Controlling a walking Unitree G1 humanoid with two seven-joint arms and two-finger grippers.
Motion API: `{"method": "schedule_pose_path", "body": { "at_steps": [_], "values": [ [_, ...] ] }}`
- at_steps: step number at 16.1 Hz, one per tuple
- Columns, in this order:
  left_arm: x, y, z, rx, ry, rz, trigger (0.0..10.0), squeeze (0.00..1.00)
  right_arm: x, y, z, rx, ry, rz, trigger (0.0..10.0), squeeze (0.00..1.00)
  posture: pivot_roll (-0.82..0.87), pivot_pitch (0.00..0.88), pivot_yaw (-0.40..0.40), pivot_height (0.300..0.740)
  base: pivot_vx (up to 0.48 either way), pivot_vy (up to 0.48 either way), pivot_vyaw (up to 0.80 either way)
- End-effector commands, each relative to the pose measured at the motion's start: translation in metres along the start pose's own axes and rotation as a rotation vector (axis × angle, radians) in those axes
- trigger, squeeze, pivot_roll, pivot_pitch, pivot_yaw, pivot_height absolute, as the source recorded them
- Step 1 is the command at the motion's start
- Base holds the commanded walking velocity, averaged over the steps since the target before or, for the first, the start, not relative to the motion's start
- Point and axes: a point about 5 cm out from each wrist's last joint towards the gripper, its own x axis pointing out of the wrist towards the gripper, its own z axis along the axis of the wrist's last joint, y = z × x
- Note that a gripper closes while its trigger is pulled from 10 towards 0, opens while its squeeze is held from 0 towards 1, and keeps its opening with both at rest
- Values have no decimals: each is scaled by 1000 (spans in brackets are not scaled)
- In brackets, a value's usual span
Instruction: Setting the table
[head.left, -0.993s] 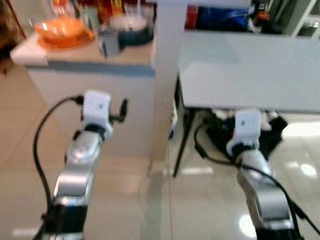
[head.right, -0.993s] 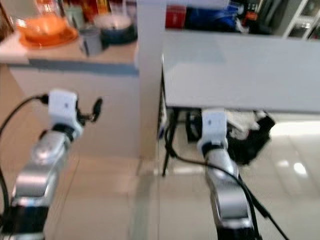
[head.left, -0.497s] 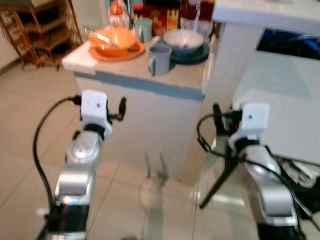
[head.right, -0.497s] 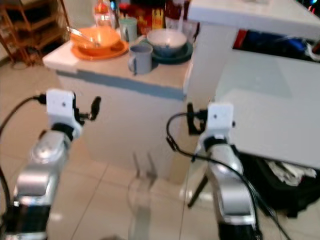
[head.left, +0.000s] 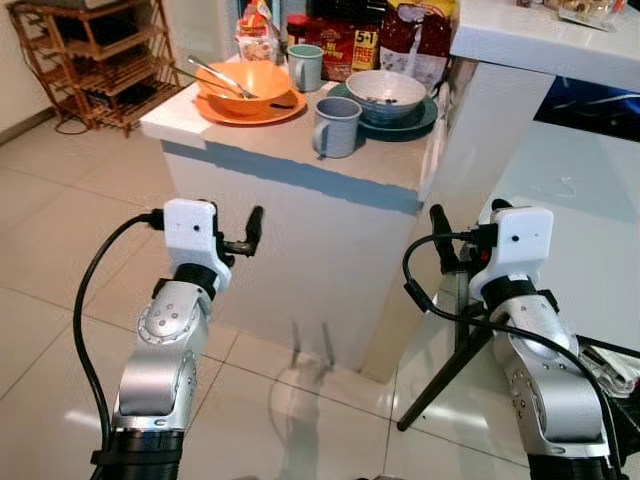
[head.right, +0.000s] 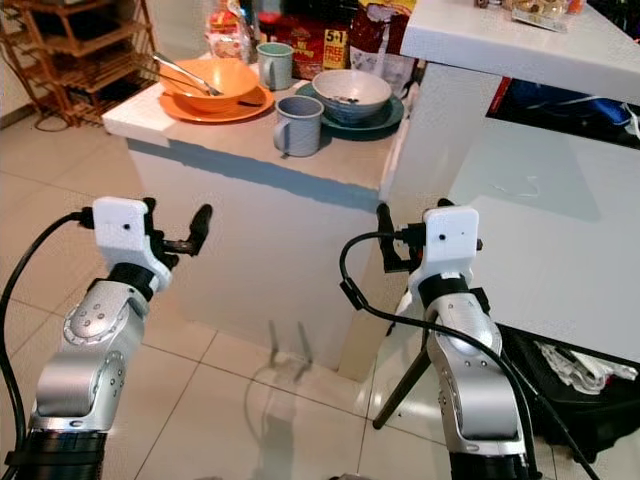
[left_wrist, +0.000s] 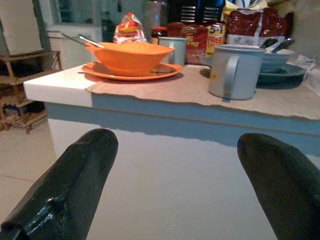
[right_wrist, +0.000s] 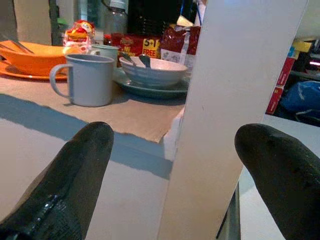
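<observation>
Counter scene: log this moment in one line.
phase: approach | left gripper: open, empty | right gripper: open, empty | counter: mug, orange bowl, grey bowl

White counter (head.left: 300, 160) carries orange plate (head.left: 250, 110) with bowl, grey mug (head.left: 336, 127), teal cup (head.left: 305, 67), grey-bowl-on-plate (head.left: 386, 97), food packets behind.

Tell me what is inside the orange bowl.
The orange bowl holds metal utensils sticking out over its rim. Its wall hides their lower ends and anything else at the bottom.

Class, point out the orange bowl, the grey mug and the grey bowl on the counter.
orange bowl (head.left: 243, 84), left eye view, front wall.
grey mug (head.left: 338, 127), left eye view, side of the body.
grey bowl (head.left: 386, 97), left eye view, outer wall.
</observation>
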Motion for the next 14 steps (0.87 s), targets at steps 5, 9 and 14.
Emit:
{"method": "schedule_pose_path", "body": {
  "at_steps": [5,9,14],
  "values": [
    [-2,17,-7,-44,9,104,10000,1000,-1,4,-13,70,-38,58,10000,1000,38,0,-62,740,0,0,0],
    [-10,23,-33,23,98,126,10000,0,5,0,-52,-70,134,18,10000,957,60,0,-92,740,0,0,0],
    [-1,3,-23,102,71,-28,10000,0,-9,-11,-66,7,159,-91,10000,0,40,20,-22,740,0,0,0]
  ]
}}
